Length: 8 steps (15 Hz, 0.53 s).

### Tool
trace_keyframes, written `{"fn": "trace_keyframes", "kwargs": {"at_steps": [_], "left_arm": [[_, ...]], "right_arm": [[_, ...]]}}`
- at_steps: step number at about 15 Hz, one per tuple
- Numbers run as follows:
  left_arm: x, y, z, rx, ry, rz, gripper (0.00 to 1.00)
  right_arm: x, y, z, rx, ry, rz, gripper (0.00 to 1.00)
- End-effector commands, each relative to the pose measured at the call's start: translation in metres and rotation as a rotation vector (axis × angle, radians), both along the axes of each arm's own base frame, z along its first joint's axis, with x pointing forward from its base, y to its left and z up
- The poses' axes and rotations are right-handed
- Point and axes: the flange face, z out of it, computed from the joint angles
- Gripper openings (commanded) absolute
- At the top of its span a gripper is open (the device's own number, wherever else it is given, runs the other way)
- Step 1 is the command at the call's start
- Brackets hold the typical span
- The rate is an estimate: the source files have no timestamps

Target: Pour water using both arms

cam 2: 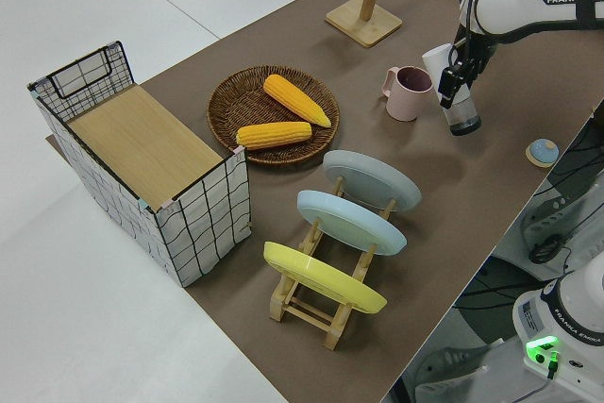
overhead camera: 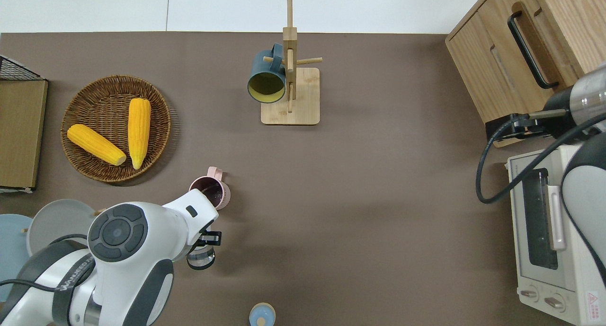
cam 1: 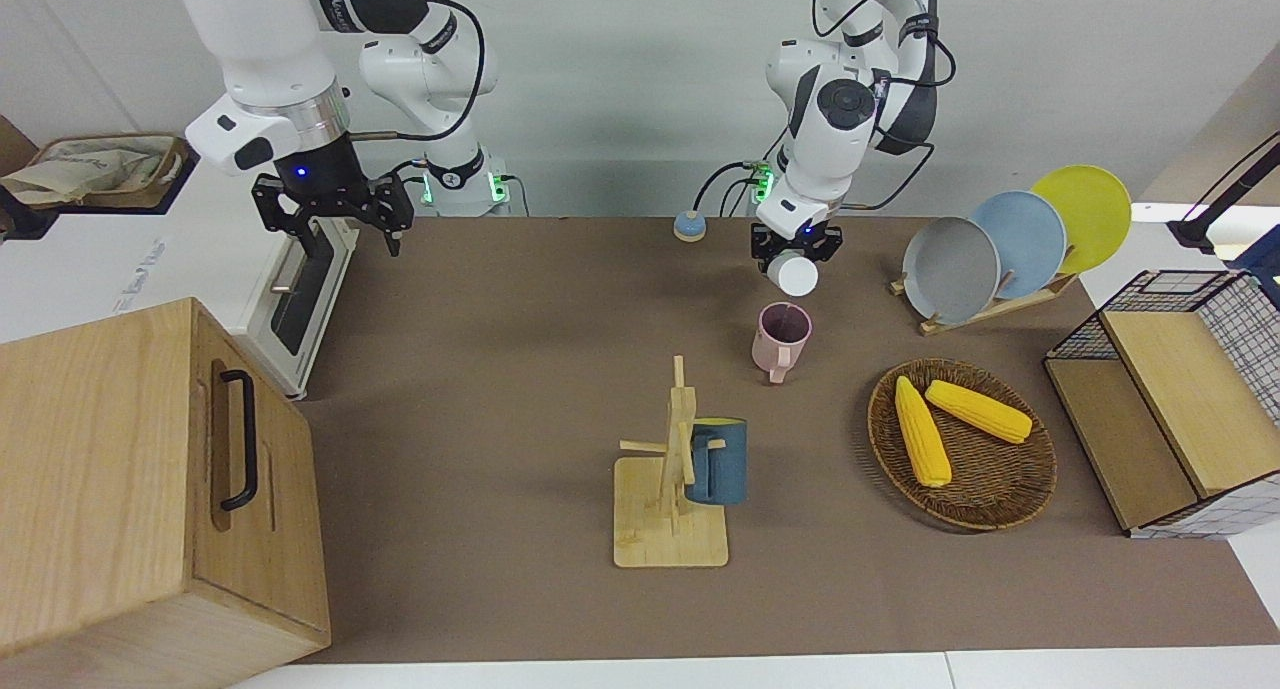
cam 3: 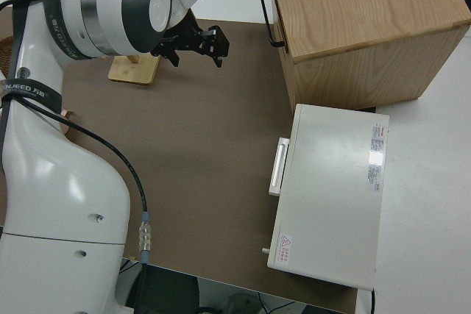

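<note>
Two arms are here, but only one is working. The left gripper (cam 1: 795,254) is closed around a clear bottle with a white bottom (cam 2: 456,92), tipped on its side in the air just beside the pink mug (cam 1: 780,337) (the mug stands on the brown mat (cam 1: 520,389), near the basket of corn (cam 1: 962,444)). The right gripper (cam 1: 335,209) is parked with its fingers spread open

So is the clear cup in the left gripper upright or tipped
Tipped. The left gripper holds the clear cup tilted, its white top toward the pink mug. No water is visible.
</note>
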Motion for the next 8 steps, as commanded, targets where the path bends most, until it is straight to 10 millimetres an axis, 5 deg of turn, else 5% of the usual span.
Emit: {"fn": "trace_keyframes", "kwargs": {"at_steps": [1, 8], "left_arm": [[0.0034, 0.0009, 0.0151, 0.009, 0.006, 0.01, 0.0], [-0.0029, 0.004, 0.0196, 0.034, 0.025, 0.031, 0.0]], "right_arm": [[-0.0035, -0.0003, 0.0036, 0.019, 0.005, 0.01, 0.99], [-0.0037, -0.0003, 0.0035, 0.019, 0.006, 0.01, 0.99]]}}
